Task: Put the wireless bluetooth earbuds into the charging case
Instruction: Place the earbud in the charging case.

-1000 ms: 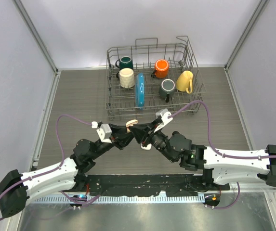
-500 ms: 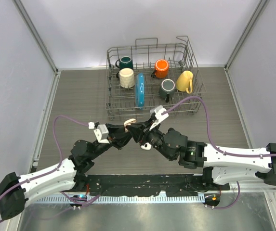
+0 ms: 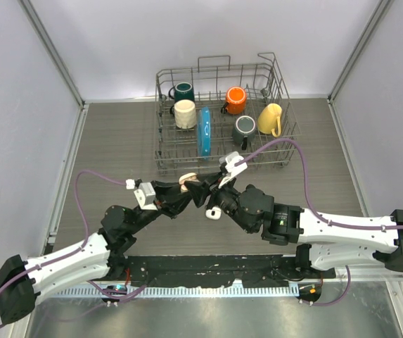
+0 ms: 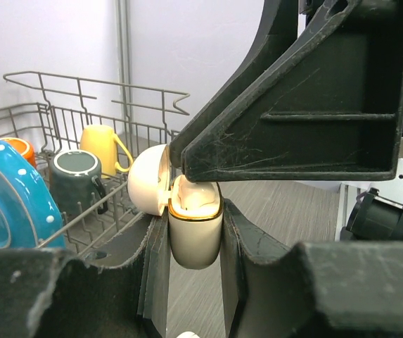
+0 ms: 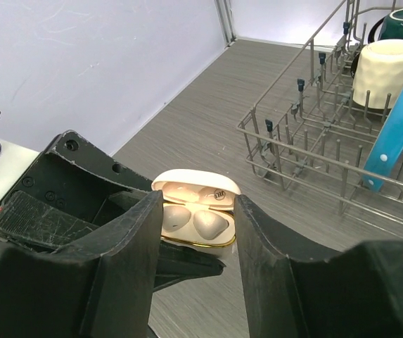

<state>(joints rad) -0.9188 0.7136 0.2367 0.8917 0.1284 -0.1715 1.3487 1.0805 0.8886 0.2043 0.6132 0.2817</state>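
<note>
The left gripper (image 4: 194,238) clamps a glossy cream charging case (image 4: 195,229) by its rounded body, long axis upright, gold-rimmed mouth facing up, lid hinged back toward the wire rack (image 3: 219,151). Two smooth, empty wells (image 5: 194,221) lie side by side inside. Above, the right gripper (image 5: 200,211) hangs with fingers parted, grasping nothing

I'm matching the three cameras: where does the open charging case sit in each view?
Top external: charging case at the picture's centre.
Left wrist: lower centre, hinged open to the left.
Right wrist: centre, wells empty.
Shared landmark: blue plate.
</note>
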